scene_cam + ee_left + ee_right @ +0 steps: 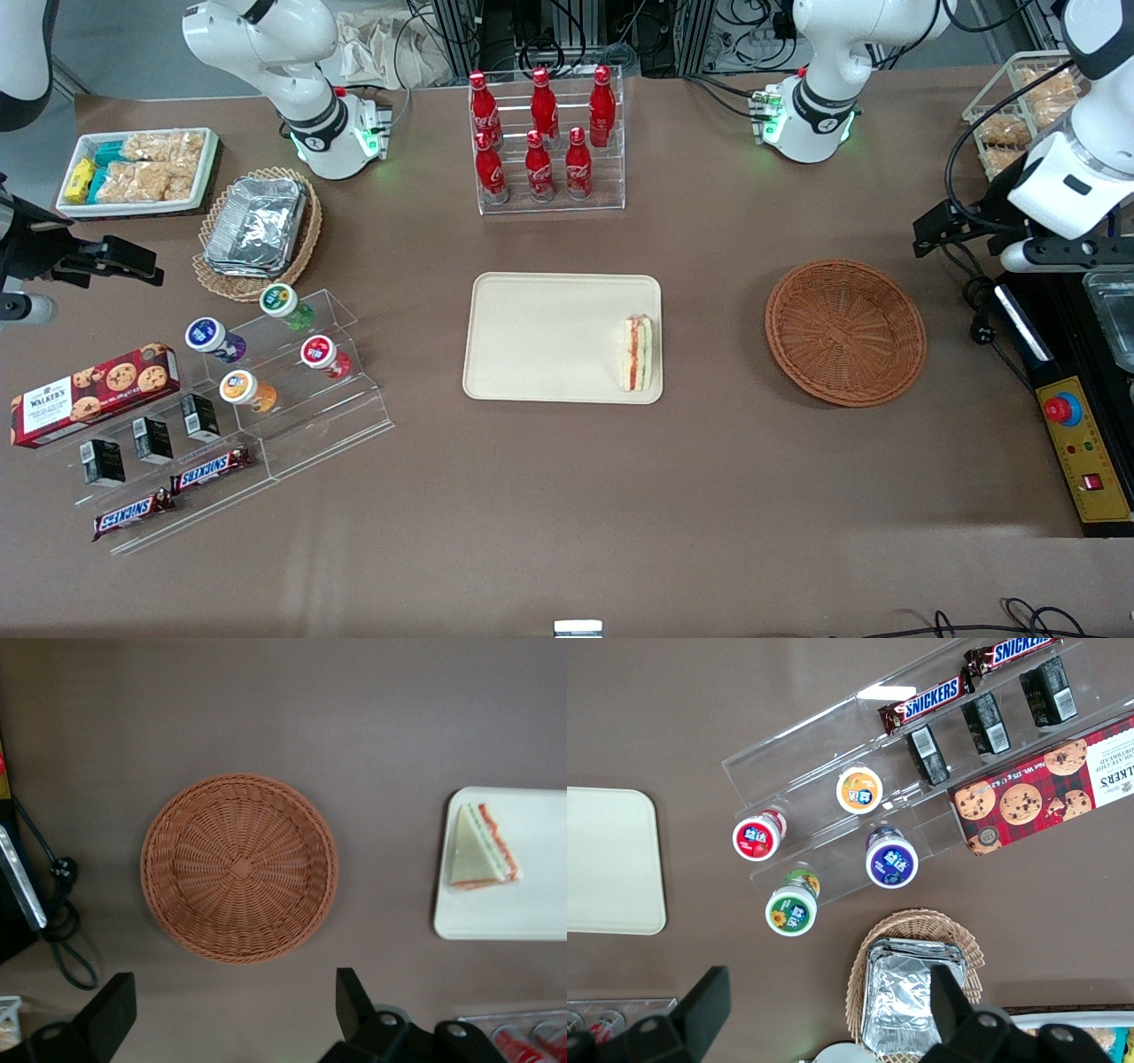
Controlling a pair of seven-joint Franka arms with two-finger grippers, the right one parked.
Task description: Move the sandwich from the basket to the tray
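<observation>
Gripper (235, 1014) spread wide above basket (239, 868); sandwich (483, 849) apart, on tray (532, 912).

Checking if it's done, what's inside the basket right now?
Nothing: the basket shows bare weave. The sandwich lies on the tray. The open gripper hovers above the basket. Nothing there is covered.

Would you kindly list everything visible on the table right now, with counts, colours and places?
sandwich: 1, white with red and green filling, on the tray's edge nearest the basket
tray: 1, cream, mid-table
basket: 1, reddish-brown, empty, toward the working arm's end
cola bottles: 6, red, in a clear rack
foil containers: stack, silver, in a tan basket
yogurt cups: 4, on a clear stand
cookie box: 1, red
chocolate bars: 2
gripper: jaws open, above the basket
</observation>
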